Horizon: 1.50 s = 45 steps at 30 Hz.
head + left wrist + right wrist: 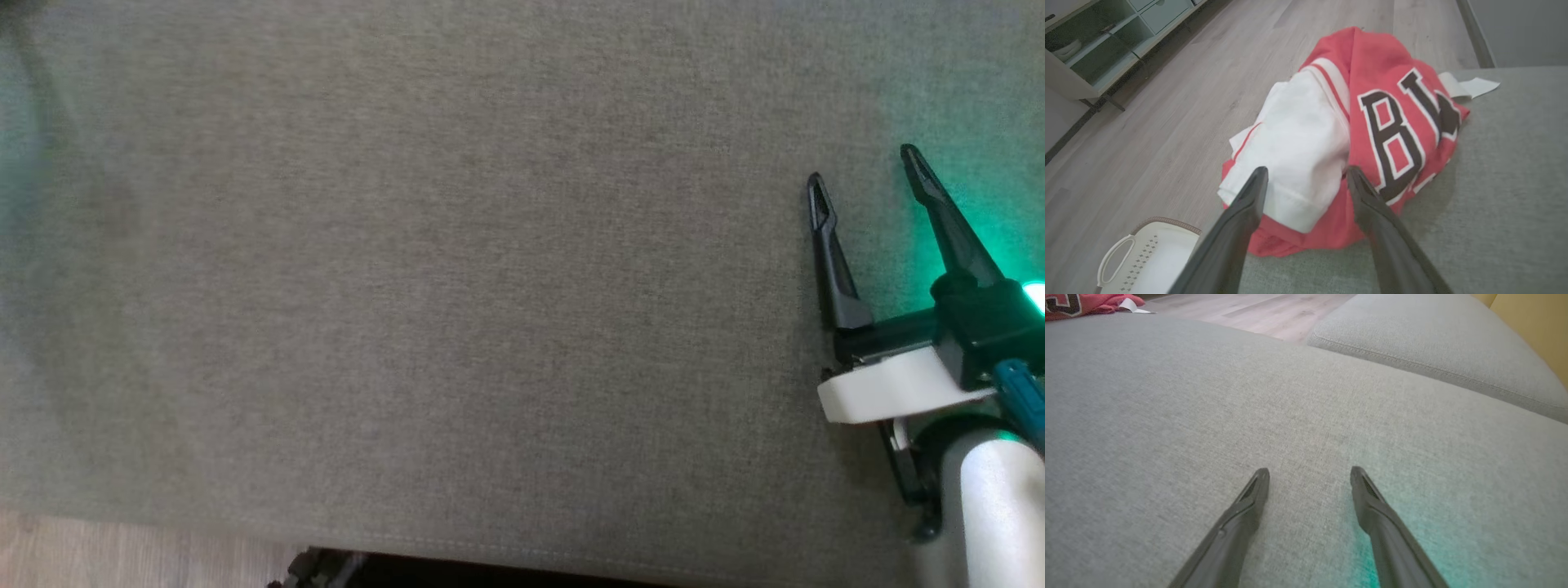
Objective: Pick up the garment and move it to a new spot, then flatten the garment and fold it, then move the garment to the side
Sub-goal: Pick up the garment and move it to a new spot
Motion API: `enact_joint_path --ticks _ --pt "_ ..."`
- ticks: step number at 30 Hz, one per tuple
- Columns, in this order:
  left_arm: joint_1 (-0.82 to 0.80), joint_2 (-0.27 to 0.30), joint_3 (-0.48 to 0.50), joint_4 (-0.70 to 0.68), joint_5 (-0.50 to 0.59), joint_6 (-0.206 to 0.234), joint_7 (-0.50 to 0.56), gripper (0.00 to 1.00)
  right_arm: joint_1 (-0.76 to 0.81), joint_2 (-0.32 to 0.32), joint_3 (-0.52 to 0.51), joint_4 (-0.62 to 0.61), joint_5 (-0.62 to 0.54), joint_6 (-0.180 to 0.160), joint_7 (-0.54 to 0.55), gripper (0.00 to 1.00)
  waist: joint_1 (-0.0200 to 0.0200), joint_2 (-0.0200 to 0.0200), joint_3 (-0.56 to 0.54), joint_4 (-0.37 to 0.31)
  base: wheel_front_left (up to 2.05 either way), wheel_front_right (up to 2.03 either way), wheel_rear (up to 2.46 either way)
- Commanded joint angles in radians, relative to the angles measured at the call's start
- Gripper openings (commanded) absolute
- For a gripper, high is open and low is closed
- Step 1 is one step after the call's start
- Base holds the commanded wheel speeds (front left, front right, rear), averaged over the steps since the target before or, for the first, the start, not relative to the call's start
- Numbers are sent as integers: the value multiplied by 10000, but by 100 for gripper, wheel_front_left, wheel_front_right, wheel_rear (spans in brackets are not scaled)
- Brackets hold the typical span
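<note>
**Grey cushion edge: a thin grip could send the jersey to the floor**

Grey woven upholstery is the work surface, a broad sofa cushion (457,269) with pale wood floor (1167,102) beyond its edge. The garment, a red and white jersey (1372,122) with dark block letters, lies crumpled at that edge, and part of it seems to hang past the edge. A white laundry basket (1147,257) stands on the floor just below.

The left pincer (1306,173) is released, with its fingers spread either side of the white sleeve fold and close to the cloth. Whether they touch it cannot be told. The right pincer (864,170) is also released and empty, over bare cushion well apart from the jersey.

My main worry is a shallow pinch. If the fingers close on the loose sleeve layer alone, the heap would likely unfurl as it rises. Its trailing weight could then drag it over the edge, onto the floor or into the basket.

A grip driven too deep has its own risk, since the fingertips could catch the cushion's weave along with the cloth. The right arm is too far off to steady anything, so a slip would have no backup. The small white tag (1474,86) at the jersey's far side could also snag during a drag.
</note>
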Motion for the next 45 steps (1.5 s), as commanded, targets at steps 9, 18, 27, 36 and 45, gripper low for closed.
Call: enact_joint_path --ticks 9,18,27,36,45 --pt "-1137 775 103 1806 338 -19 -434 0 -11 49 151 -616 -27 35 -15 100 -3 1 681 -339 0 0 0" --pt "-1727 988 -197 2519 725 -406 -1755 0 -82 132 254 3 185 35 -346 100 -3 1 -178 -480 0 0 0" --pt "-2501 1169 -1005 2388 1369 -1008 -2034 0 -113 215 472 1539 856 35 -1098 100 -3 1 -2392 -988 0 0 0" --pt "-2947 746 -2172 1243 1914 -1321 -1171 0 466 221 588 3127 2133 35 -1882 100 -3 1 -5047 -1832 0 0 0" --pt "-2841 -591 -2775 -297 1363 -1404 -437 0 965 222 575 3935 2748 35 -2365 100 -3 1 -6528 -2234 0 0 0"
